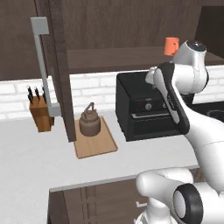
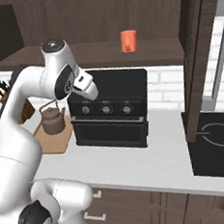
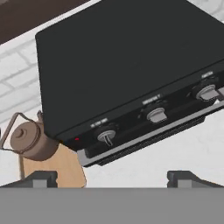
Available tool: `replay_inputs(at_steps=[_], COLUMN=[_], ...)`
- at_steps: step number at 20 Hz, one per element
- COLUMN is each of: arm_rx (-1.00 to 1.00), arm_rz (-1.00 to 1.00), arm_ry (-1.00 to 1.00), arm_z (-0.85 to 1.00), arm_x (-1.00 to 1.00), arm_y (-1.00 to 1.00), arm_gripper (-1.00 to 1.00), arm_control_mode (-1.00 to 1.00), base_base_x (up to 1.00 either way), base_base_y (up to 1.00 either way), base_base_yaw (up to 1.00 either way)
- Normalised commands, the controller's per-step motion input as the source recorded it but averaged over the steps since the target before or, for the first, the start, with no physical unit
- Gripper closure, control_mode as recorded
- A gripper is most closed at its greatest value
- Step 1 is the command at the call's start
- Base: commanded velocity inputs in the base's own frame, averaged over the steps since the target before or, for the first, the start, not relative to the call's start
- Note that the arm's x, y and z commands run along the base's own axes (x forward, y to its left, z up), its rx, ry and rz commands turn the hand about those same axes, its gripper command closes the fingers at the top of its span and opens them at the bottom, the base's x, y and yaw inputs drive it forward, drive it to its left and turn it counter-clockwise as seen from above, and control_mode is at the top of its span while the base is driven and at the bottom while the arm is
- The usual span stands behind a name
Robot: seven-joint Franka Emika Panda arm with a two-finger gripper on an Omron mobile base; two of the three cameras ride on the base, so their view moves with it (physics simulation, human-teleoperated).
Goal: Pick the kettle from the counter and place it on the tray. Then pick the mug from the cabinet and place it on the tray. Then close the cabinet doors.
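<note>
Kettle is sitting on tray; mug is waiting on cabinet shelf; I'm hovering my gripper, jaws wide and empty, over black oven.

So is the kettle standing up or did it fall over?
Standing up. The kettle sits upright on the tray, its handle arching over the top.

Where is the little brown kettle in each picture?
Left base view: kettle left of centre, sitting on the tray.
Right base view: kettle at the left, on the tray.
Hand view: kettle at the lower left.
Shared landmark: the black oven beside it.
</note>
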Motion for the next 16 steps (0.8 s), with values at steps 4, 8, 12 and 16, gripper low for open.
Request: replay_inputs(at_steps=[4, 8, 12, 16], arm_rx=[-0.05, -0.04, -0.14, -0.21], arm_rz=[0.22, 0.30, 0.24, 0.03], arm_ry=[-0.04, -0.24, -0.26, -0.12], arm_z=[0.38, 0.26, 0.26, 0.25], arm_x=[0.00, 0.00, 0.00, 0.03], arm_y=[-0.60, -0.62, -0.45, -0.20], arm_gripper=[-1.00, -1.00, -1.00, -1.00], arm_control_mode=[-1.00, -1.00, -1.00, -1.00], base_base_x=[0.00, 0.00, 0.00, 0.00], base_base_y=[0.00, 0.00, 0.00, 0.00], base_base_yaw=[0.00, 0.00, 0.00, 0.00])
